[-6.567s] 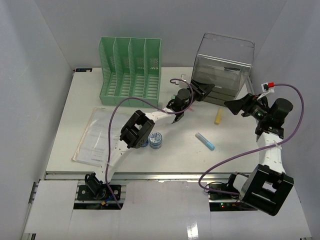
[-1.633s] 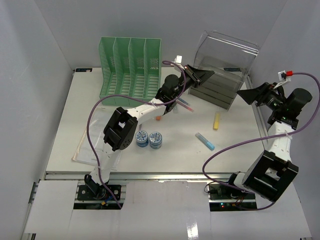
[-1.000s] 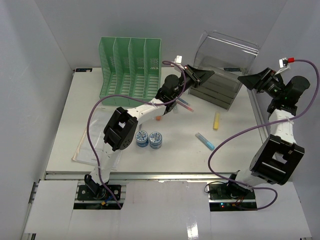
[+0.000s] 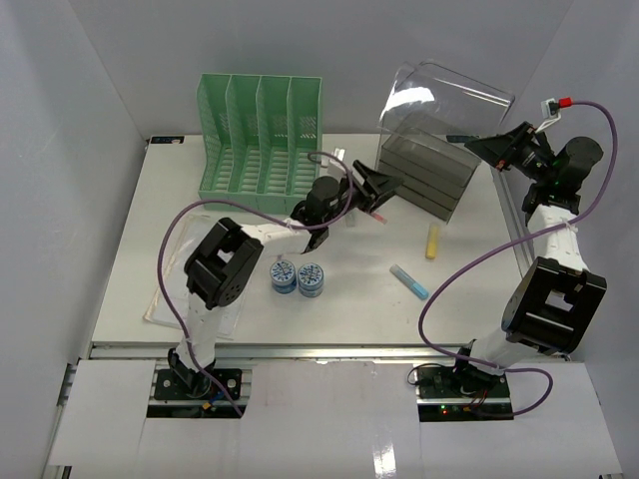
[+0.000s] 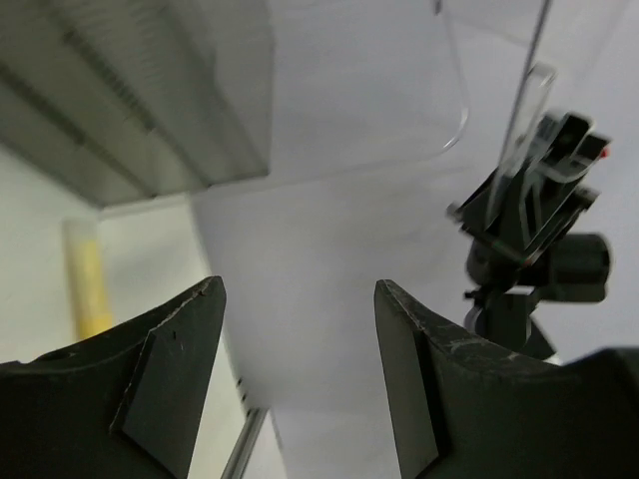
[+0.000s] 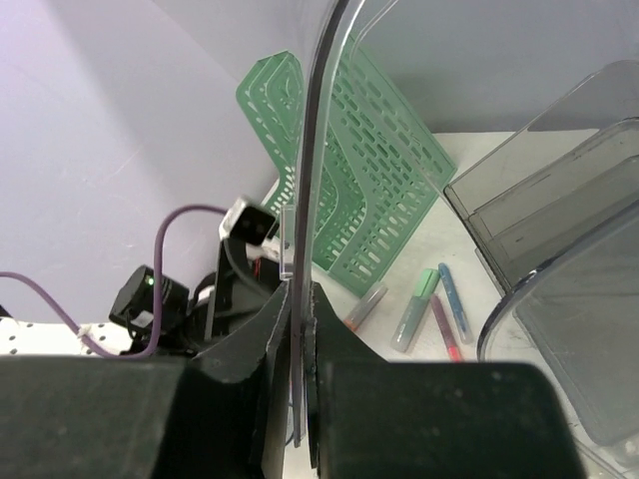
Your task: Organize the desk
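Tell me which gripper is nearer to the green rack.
Left. The left gripper is a little right of the rack; the right gripper is beyond the gray trays, holding the lid.

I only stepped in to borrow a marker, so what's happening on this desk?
The right gripper is pinching the edge of the clear lid over the grey trays, holding it raised. The left gripper hangs open and empty above the desk. A yellow marker and a blue marker lie loose on it.

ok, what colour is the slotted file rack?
Mint green; the slotted plastic file rack shows best from top external.
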`<act>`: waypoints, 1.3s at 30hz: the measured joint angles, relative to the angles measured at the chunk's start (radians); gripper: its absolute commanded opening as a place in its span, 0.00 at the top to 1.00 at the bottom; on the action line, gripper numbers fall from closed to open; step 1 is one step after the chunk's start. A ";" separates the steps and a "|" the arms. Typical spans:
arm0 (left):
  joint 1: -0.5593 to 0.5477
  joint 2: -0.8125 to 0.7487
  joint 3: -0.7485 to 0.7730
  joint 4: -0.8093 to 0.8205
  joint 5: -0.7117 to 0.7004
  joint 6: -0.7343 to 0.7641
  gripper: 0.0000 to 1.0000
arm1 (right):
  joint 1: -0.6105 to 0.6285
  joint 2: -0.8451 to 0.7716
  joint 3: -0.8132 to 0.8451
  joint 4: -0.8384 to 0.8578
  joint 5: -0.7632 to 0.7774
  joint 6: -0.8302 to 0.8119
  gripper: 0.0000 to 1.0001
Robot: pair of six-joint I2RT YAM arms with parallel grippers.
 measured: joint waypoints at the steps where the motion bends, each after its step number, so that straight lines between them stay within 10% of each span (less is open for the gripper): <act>1: 0.000 -0.046 -0.089 -0.005 -0.001 0.012 0.26 | 0.000 0.001 0.000 0.002 -0.001 0.004 0.92; 8: 0.001 -0.250 -0.392 -0.088 -0.029 0.119 0.23 | 0.001 0.003 -0.015 0.013 -0.008 0.016 0.92; 24: -0.135 -0.799 -0.352 -0.966 -0.282 0.716 0.20 | 0.001 0.000 -0.048 0.028 -0.013 -0.027 0.92; 39: -0.227 -0.758 -0.458 -1.489 -0.494 0.434 0.02 | 0.002 -0.015 -0.077 0.020 -0.009 -0.059 0.92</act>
